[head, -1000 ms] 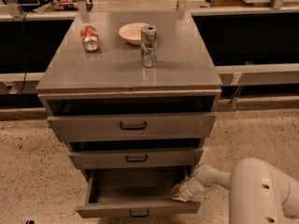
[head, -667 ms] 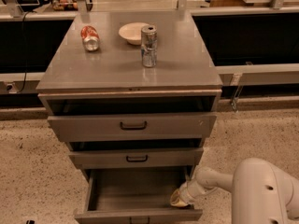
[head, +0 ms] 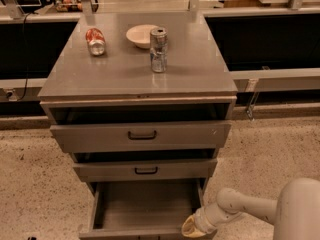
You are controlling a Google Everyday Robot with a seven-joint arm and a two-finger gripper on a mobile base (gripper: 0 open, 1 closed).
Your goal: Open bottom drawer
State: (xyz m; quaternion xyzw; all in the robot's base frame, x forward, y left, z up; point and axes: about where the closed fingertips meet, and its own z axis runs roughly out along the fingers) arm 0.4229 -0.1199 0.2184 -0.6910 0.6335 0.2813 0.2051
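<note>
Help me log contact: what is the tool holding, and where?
Cannot be told; the tool sits at the bottom drawer's front right corner.

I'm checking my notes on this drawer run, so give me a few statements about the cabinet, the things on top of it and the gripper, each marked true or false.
1. The grey metal bottom drawer stands wide open, its inside showing. True.
2. The tall silver can lies on its side. False: it stands upright on the grey cabinet top.
3. The robot's gripper is at the bottom drawer's front right corner. True.
4. The crushed red can stands inside the round white bowl. False: it lies on its side on the cabinet top, beside the bowl and apart from it.
</note>
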